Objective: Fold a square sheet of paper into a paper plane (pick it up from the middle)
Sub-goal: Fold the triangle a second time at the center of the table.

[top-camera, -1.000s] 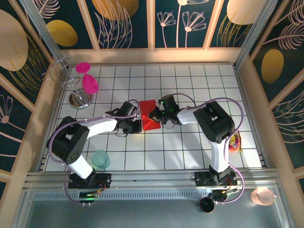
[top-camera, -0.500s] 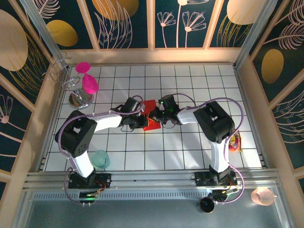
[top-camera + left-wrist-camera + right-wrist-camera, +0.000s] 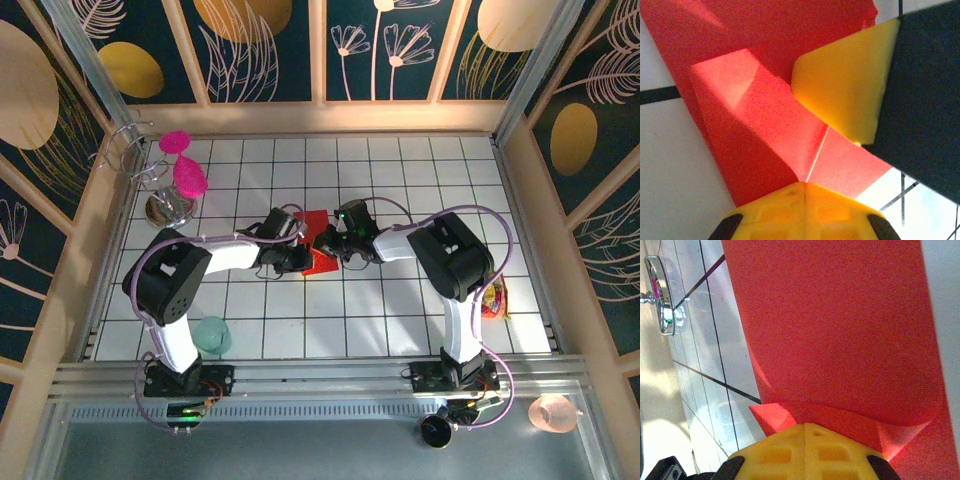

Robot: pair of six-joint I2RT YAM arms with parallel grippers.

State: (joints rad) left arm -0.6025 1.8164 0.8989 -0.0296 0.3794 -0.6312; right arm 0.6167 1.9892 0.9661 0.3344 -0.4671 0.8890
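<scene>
Two claws are pressed together near the middle of the worktop [image 3: 400,330], tip facing tip: the left claw [image 3: 297,258] and the right claw [image 3: 326,243]. Both are set against the square sheet of paper [image 3: 314,220], which is already partly folded. Whether any paper is nipped between the jaws cannot be told.

At the left wrist, the closed left claw [image 3: 805,197] is placed on a crease of the red sheet [image 3: 760,125], and a yellow pad [image 3: 845,95] of the other claw is laid on the sheet close by. At the right wrist, the closed right claw [image 3: 805,440] is met by a curled flap of the sheet [image 3: 840,330].

One white tiled surface with dark grid lines is seen, walled by dark blue panels with gold plant patterns. Two magenta goblets [image 3: 188,177] are hung on one chrome stand [image 3: 168,210] at the far left corner. One teal cup [image 3: 212,334] is stood by the near left edge.
</scene>
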